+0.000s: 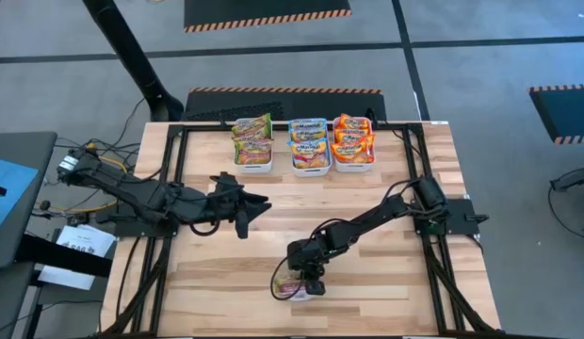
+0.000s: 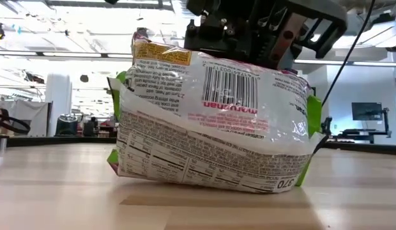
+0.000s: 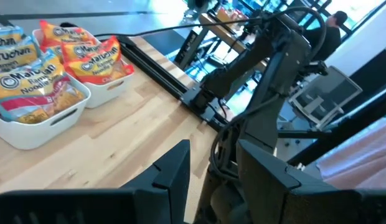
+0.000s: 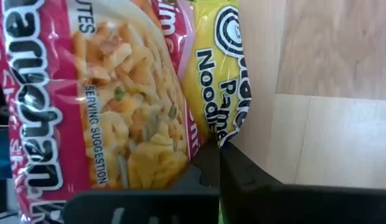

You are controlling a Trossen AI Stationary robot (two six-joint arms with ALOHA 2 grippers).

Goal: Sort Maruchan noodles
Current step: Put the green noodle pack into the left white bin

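Note:
One green-edged Maruchan packet [image 2: 211, 128] stands on edge near the table's near edge [image 1: 294, 292]. Its barcode back faces the low camera, and its pink-and-yellow front [image 4: 118, 93] fills the right wrist view. My right gripper [image 1: 307, 281] is directly above it and shut on it. Other packets lie in three white bins at the far edge: green ones [image 1: 252, 141], blue ones [image 1: 309, 146] and orange ones [image 1: 353, 139]. My left gripper [image 1: 257, 202] hovers open over the table's middle left, holding nothing [image 3: 211, 180]. My right gripper comes from above, pointing down, and pinches the packet at its upper edge [image 2: 236, 64]. One finger [image 4: 255, 186] lies against the packet's yellow end. The packet stands upright below the fingers, slightly tilted. Its lower edge [image 2: 204, 179] touches the table.
The three white bins [image 1: 311, 169] sit side by side along the far edge. A black frame rail [image 1: 179, 160] runs round the wooden table. Bare wood [image 1: 386, 273] lies between the bins and the packet. The left arm stretches across the left half.

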